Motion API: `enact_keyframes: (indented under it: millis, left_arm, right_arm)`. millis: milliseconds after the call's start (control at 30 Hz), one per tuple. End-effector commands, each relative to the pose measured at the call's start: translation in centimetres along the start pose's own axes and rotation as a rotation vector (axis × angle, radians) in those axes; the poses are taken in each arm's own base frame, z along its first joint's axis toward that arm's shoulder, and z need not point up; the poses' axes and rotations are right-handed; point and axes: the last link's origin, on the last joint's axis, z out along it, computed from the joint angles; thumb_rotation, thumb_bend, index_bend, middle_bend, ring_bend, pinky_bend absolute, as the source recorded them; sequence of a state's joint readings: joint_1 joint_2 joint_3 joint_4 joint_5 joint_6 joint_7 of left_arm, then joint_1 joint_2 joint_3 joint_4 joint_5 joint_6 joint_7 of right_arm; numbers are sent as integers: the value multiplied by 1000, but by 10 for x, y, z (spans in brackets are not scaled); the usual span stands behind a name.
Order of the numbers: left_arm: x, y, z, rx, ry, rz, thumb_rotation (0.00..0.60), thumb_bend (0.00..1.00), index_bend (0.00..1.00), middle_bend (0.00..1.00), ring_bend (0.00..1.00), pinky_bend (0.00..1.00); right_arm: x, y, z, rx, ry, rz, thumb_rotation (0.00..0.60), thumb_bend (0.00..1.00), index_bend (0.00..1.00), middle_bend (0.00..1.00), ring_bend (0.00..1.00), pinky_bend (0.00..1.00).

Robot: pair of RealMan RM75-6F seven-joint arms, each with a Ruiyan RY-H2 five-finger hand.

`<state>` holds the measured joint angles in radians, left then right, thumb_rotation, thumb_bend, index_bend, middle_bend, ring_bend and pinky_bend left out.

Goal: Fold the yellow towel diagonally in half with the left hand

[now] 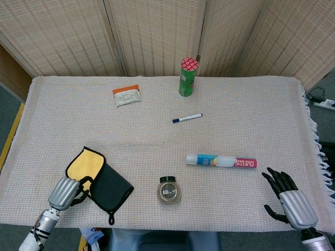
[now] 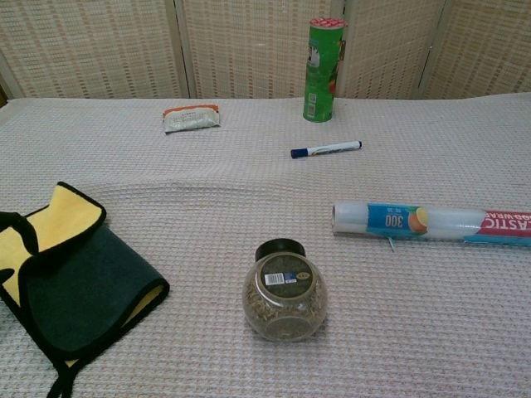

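The yellow towel [image 1: 88, 164] lies near the table's front left, with black trim and a dark green side folded over most of it [image 2: 79, 290]. A yellow corner [image 2: 58, 222] sticks out at the back. My left hand [image 1: 64, 192] sits at the towel's left front edge, its dark fingers [image 1: 81, 191] curled on the trim. The chest view does not clearly show this hand. My right hand [image 1: 289, 201] rests near the front right corner, fingers spread, holding nothing.
A glass spice jar [image 1: 169, 190] stands just right of the towel. Further right lies a plastic-wrap roll [image 1: 221, 161]. A blue marker [image 1: 187, 118], a green chips can [image 1: 188, 77] and an orange-white packet [image 1: 126, 95] sit farther back.
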<state>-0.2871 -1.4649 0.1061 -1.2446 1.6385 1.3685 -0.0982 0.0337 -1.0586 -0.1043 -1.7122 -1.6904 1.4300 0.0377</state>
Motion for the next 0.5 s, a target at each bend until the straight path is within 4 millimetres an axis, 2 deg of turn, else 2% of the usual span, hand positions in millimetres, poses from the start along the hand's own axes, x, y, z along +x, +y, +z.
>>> enact_keyframes:
  millis: [33,167,267,367,500]
  left_arm:
    - [0,1,-3,1,-14,-1,600,475,280,1000,1000,1000]
    - [2,1,-6,2,-17,4,600,474,258,1000,1000,1000]
    - [7,1,-5,7,6,-1,600,474,291,1000,1000,1000]
    - [18,1,5,1,54,-14,600,475,354,1000,1000,1000]
    - [36,6,29,-34,83,-12,600,476,412,1000,1000,1000]
  right_arm:
    - [0,0,1,-1,0,0,600,368,0,0,0,0]
    - [0,0,0,0,-2,1,600,367,0,0,0,0]
    - [1,0,0,0,3,1,600,368,0,0,0,0]
    - [0,0,0,0,0,2,600,367,0,0,0,0]
    - [-1,0,1,0,-8,2,600,367,0,0,0,0]
